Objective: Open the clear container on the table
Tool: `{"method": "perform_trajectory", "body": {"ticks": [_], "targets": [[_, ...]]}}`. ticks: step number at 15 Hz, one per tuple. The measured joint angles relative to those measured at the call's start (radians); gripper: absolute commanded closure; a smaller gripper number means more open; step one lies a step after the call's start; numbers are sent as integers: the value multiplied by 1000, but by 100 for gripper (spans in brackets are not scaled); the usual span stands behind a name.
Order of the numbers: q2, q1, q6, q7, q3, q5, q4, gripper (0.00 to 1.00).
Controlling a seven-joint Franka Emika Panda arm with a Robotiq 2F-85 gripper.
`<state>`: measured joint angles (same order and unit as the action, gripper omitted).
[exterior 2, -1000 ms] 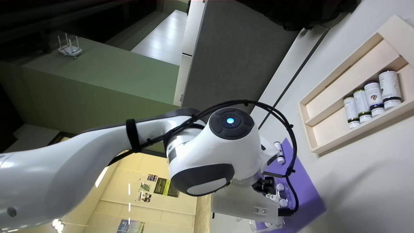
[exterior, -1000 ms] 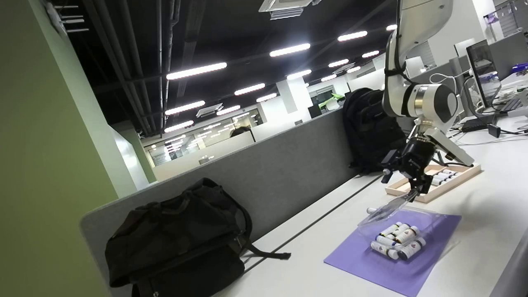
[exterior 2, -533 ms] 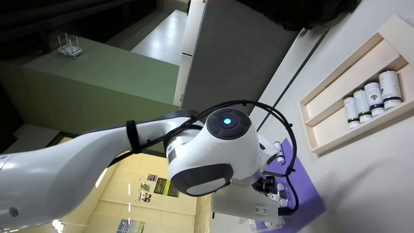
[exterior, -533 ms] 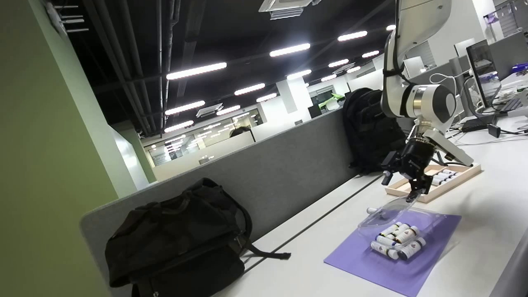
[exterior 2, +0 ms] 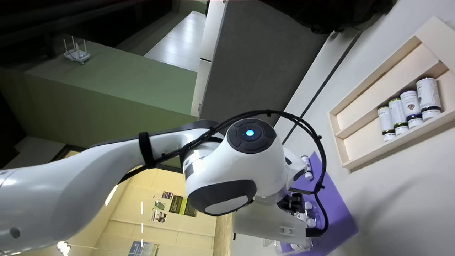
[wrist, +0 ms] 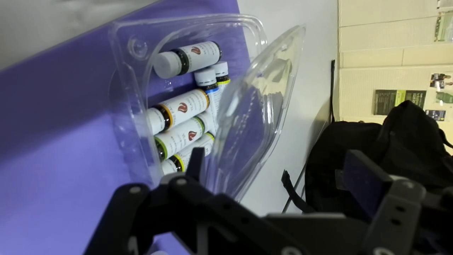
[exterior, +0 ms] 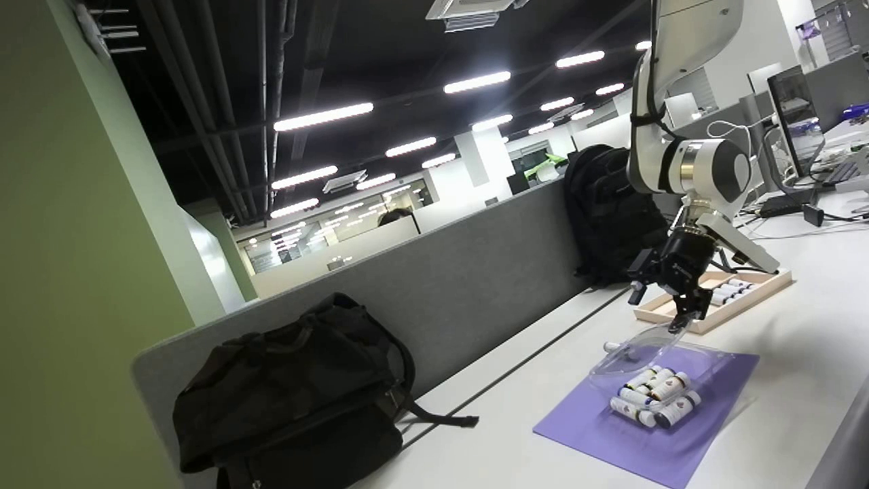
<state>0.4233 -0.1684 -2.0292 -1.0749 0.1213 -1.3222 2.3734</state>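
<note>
Clear clamshell container [wrist: 136, 95] on the purple mat [exterior: 611, 445], lid [wrist: 251, 124] raised and tilted.
From here I see white-labelled bottles [wrist: 185, 108] lying on their sides inside it, the lid slanting up on the container's far left side toward the gripper [wrist: 279, 164], which hangs above with its fingers [wrist: 196, 164] spread wide; the lid's edge is just beside one of them, though I can't tell whether they touch. A loose bottle [exterior 2: 306, 167] lies by the mat's far corner, outside the container. Mat and all rest on the pale worktop [exterior: 801, 380]; beyond the gripper sits a wooden tray [exterior 2: 387, 83] holding four more bottles. A black backpack [exterior: 292, 401] sits at near left, by the grey partition [exterior: 489, 272].
</note>
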Motion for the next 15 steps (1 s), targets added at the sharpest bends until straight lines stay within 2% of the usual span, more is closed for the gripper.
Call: {"method": "perform_trajectory", "body": {"ticks": [15], "targets": [[2,9,66,-95,-10,-11,-24,0]]}}
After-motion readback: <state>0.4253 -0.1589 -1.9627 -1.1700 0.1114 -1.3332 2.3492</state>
